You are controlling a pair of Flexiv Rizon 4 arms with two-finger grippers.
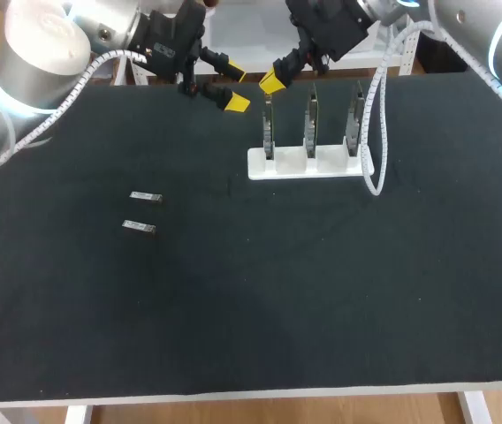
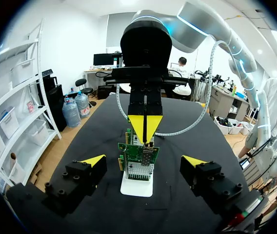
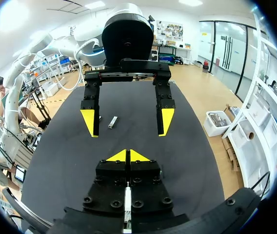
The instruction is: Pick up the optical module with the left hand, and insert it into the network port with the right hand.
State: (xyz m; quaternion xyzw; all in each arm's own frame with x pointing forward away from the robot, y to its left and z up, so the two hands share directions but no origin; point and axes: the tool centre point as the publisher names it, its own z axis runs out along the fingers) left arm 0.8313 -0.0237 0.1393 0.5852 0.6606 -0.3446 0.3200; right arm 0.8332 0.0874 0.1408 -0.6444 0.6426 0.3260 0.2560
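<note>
Best pinched across long sides by wide-open, empty left hand [image 1: 234, 87]: 2 rigid, likely light modules [image 1: 146, 197]; right hand [image 1: 273, 81] closed.

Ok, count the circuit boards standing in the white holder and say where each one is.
3. All stand upright in the white holder: the left board just under the right hand, the middle board, and the right board. None seems hidden.

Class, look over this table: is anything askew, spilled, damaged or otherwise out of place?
Nothing stands out. The three boards stand upright in the white stand, and both optical modules lie flat on the table, apart from each other.
</note>
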